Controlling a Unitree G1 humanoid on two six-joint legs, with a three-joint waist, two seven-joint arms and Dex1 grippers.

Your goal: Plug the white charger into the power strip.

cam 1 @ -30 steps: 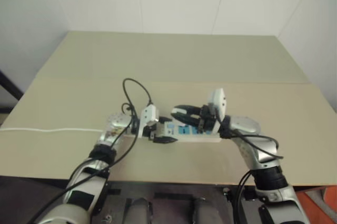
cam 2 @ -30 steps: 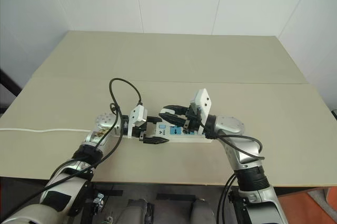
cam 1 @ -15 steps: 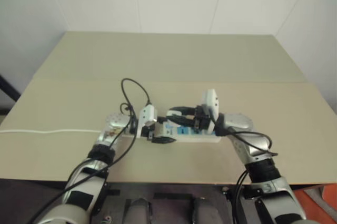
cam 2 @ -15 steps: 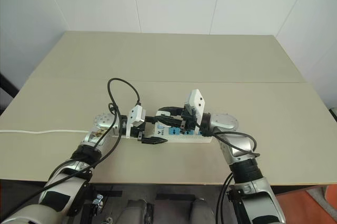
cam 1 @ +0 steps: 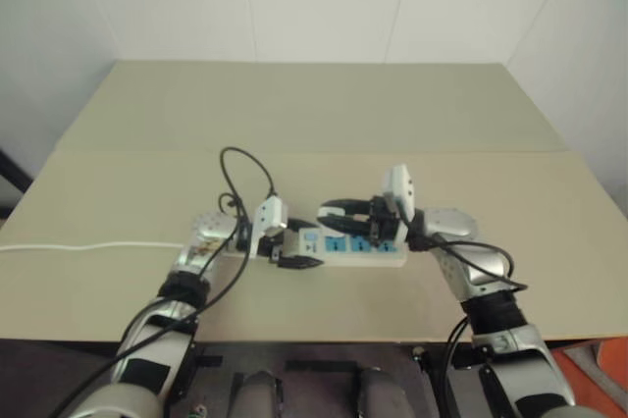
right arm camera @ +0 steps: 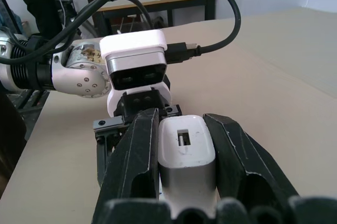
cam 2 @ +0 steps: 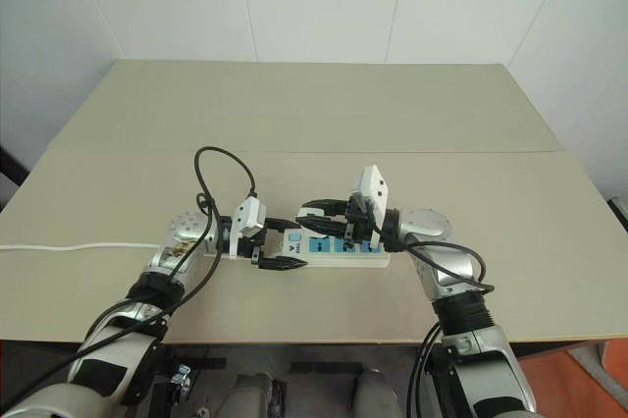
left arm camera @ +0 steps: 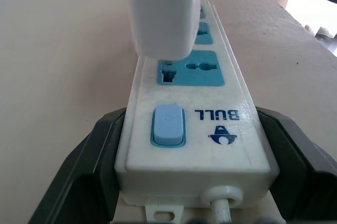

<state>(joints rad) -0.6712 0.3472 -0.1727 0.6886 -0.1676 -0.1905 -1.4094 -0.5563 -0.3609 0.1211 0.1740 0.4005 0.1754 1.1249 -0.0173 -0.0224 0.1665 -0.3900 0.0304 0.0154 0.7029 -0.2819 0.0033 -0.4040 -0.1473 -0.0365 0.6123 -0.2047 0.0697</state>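
I see my left tool point(cam 2: 280, 249) clamping the power strip point(cam 2: 334, 248), my right tool point(right arm camera: 181, 166) gripping the white charger point(right arm camera: 186, 153) at its first socket.

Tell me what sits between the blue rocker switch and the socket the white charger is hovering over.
Nothing: in the left wrist view, only bare white casing of the power strip separates the blue switch from the first blue socket, under the white charger.
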